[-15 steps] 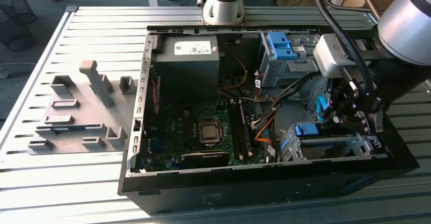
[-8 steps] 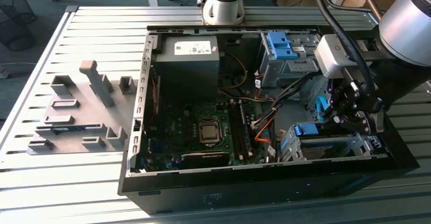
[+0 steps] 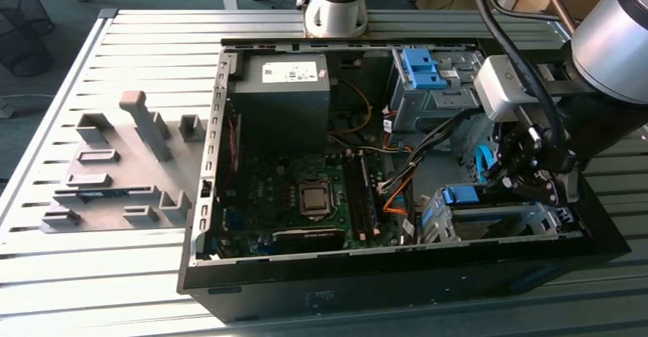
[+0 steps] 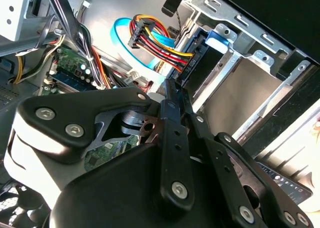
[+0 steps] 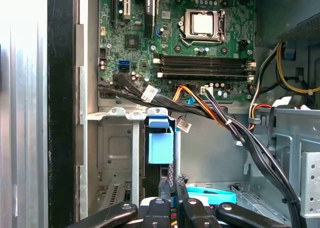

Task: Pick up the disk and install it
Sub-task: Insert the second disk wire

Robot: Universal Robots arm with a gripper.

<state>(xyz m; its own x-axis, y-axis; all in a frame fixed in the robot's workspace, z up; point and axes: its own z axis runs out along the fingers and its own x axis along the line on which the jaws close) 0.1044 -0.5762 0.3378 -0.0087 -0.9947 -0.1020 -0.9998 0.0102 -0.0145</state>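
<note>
I am holding the claw [image 3: 533, 171] low inside the open computer case [image 3: 218, 124], at the exterior view's right, just above the lower drive cage [image 3: 496, 219]. In both wrist views its fingers [image 5: 172, 188] are standing nearly together but not fully shut, so I am reading it as most likely closed on something thin. The disk [image 5: 160, 145] is sitting edge-up in that cage's slot, with its blue frame tab facing me in the first wrist view; it looks seated, or nearly so, though I cannot tell how deep. I am judging it rigid, fairly dense for its size, and sensitive to knocks, with smooth metal faces that would slip; the blue plastic frame along its edges seems the safer place to take hold. Room is tight: the cage's sheet-metal walls flank the slot, a cable bundle [image 5: 220, 115] is crossing just beside the tab, and the case wall is close on one side. The motherboard [image 5: 200, 43] is lying exposed nearby.
</note>
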